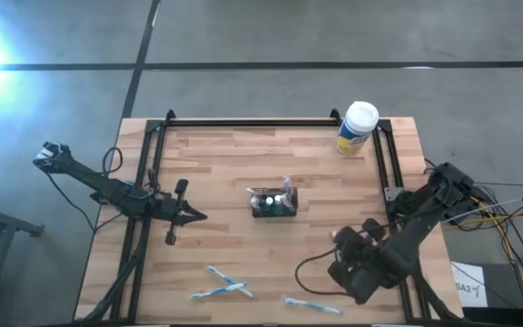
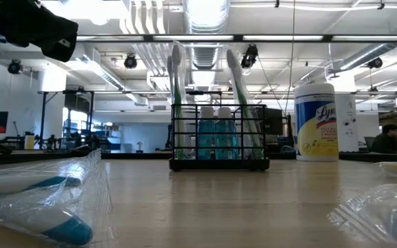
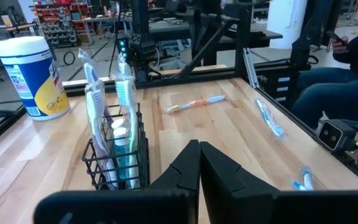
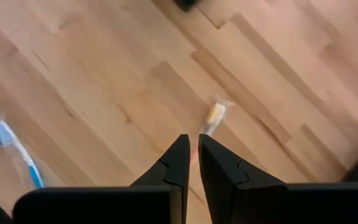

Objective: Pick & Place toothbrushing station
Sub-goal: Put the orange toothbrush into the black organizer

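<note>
The station (image 1: 273,202) is standing upright at the middle of the table (image 1: 234,154), a black wire rack with brushes and small bottles poking out of its top. Its long axis is running across the table, from the left arm's side toward the right arm's side, so each arm is facing one of its short ends.

The left hand (image 1: 198,216) is hovering at about the same depth on the table as the station, pointing at its near short end with bare wood between them. Its fingers (image 3: 185,171) are pressed together, holding nothing. In its wrist view the station (image 3: 115,158) is sitting just ahead and a little off to one side of the fingertips.

The right hand (image 1: 336,238) is hanging over the near right part of the table, pointing down at the wood, nearly clenched and empty, with a wrapped toothbrush (image 4: 211,118) just beyond its tips.

Both hands look similarly close; the left seems better lined up, though it would need to open first.
</note>
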Available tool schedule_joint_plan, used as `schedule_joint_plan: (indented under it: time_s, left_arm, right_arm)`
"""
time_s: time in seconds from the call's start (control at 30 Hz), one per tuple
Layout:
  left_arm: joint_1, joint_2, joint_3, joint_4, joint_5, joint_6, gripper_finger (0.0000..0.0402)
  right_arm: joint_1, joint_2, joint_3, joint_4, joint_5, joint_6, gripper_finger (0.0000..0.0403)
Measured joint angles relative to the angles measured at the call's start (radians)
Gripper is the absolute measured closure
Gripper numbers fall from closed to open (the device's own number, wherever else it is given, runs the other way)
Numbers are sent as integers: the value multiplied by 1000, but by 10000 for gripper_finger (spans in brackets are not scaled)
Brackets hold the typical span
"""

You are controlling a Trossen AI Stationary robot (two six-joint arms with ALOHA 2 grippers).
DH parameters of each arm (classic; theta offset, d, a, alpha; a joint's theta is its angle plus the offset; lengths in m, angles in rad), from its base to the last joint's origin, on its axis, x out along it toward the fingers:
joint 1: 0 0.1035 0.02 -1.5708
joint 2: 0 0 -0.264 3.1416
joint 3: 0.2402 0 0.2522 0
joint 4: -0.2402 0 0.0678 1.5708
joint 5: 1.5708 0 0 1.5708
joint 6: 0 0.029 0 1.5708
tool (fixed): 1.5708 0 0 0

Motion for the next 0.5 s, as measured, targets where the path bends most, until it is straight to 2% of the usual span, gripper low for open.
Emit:
schedule_joint_plan:
  time_s: [0.23,0.33,0.5]
  left_arm:
    - [0,1,0,0,0,-8,392]
    - [0,1,0,0,0,1,394]
    - [0,6,0,0,-1,11,389]
  right_arm:
    - [-4,4,-103,104,-14,0,356]
    - [-14,-9,-179,225,-98,-21,328]
    - [-36,-36,-288,276,-110,7,268]
